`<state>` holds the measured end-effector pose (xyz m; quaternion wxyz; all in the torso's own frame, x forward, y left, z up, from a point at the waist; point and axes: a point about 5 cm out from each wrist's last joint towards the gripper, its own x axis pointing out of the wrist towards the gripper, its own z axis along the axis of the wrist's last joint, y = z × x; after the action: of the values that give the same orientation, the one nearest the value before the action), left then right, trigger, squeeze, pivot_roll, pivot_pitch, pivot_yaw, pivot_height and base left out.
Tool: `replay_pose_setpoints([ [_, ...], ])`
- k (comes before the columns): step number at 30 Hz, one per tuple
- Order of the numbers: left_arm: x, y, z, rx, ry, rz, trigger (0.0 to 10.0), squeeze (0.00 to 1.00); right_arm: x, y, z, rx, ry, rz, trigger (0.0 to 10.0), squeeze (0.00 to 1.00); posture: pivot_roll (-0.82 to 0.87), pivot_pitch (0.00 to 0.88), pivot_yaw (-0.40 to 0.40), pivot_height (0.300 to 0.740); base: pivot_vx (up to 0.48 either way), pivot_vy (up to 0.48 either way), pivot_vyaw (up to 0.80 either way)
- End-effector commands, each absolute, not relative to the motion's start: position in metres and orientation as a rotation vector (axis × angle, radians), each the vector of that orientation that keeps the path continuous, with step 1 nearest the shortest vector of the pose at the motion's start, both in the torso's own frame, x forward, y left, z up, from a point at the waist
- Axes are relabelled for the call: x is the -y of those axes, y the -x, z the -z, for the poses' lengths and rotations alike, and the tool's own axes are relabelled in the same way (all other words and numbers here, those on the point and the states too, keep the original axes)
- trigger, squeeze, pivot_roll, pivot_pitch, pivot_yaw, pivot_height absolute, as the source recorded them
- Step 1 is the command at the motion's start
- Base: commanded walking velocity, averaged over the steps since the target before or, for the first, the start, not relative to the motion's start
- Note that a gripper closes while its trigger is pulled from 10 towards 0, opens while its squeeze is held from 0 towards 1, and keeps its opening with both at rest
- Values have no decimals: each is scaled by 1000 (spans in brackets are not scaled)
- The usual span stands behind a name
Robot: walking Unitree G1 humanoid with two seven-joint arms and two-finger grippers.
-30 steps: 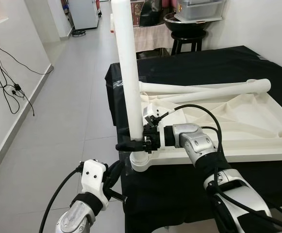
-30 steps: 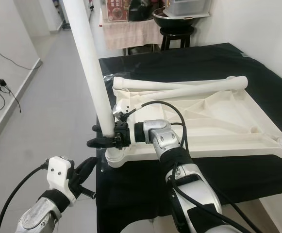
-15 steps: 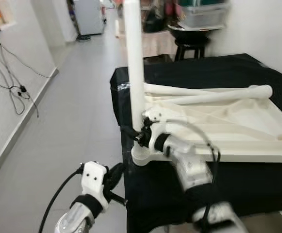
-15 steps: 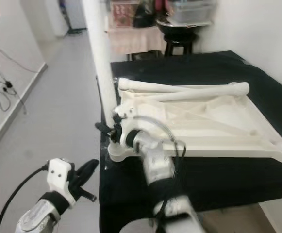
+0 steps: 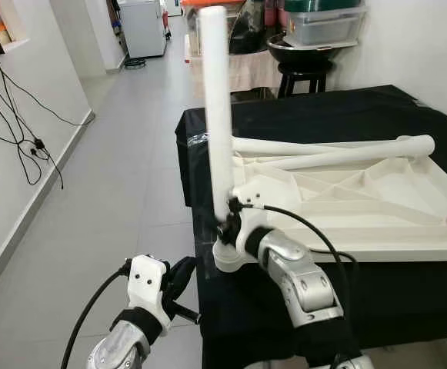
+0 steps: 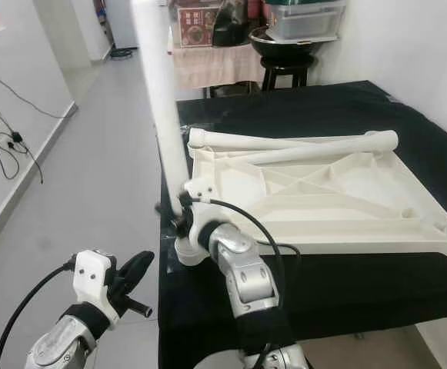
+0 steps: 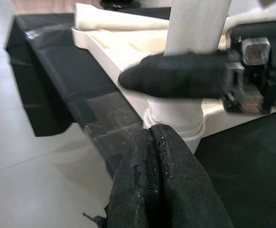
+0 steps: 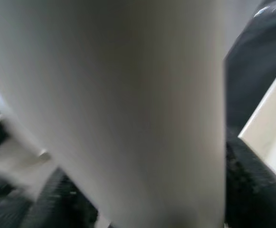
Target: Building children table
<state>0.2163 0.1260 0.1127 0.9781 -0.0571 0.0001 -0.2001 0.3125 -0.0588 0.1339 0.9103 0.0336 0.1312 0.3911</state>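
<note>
Left eye view: the right gripper [image 5: 225, 225] clasps the upright white table leg [image 5: 216, 115] standing in the overturned tabletop's [image 5: 361, 204] near-left corner socket, while the left gripper [image 5: 183, 274], fingers pressed together, hangs below it.

tabletop [image 5: 408, 201] on cloth-covered table [image 5: 346, 108] | leg [image 5: 218, 108] upright at its near-left corner | two legs [image 5: 323, 150] across far edge

We see a worktop [image 5: 346, 108] draped in black cloth, standing on a pale tiled floor [image 5: 123, 177]. On it lies an upturned white plastic table top [image 5: 377, 200], ribbed underside up, its near corner at the worktop's left front edge. Two loose white legs [image 5: 331, 150] rest across the table top's far side.
</note>
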Motion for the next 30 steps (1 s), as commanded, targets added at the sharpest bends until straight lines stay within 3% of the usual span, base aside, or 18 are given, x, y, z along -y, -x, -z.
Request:
replay_pose_setpoints([
  [1,-128,-217,-109,-22,109,402,10000,0,46,-314,-148,-220,-95,-994,10000,1000,11,30,48,740,0,0,0],
  [5,-127,-217,-109,-22,107,402,10000,0,49,-324,-161,-179,-80,-1187,10000,1000,17,27,47,740,0,0,0],
  [8,-127,-218,-107,-24,106,401,10000,0,54,-329,-162,-195,32,-1350,10000,996,23,13,42,740,0,0,0],
  [10,-127,-218,-107,-24,106,401,10000,0,54,-329,-162,-195,32,-1350,10000,996,23,13,42,740,0,0,0],
  [11,-126,-218,-106,-25,107,401,10000,0,57,-335,-163,-232,81,-1441,10000,0,32,0,31,740,0,0,0],
  [15,-125,-219,-105,-27,108,400,10000,0,57,-343,-164,-273,79,-1471,10000,0,35,0,28,740,0,0,0],
  [17,-124,-219,-105,-28,109,399,10000,0,56,-348,-162,-309,61,-1471,1333,0,43,0,20,740,0,0,0],
  [18,-123,-219,-105,-28,109,399,10000,0,57,-349,-160,-319,55,-1462,0,0,43,0,18,740,0,0,0],
  [30,-121,-219,-105,-24,114,399,10000,0,71,-352,-151,-292,23,-1402,0,0,31,2,20,740,0,0,0],
])
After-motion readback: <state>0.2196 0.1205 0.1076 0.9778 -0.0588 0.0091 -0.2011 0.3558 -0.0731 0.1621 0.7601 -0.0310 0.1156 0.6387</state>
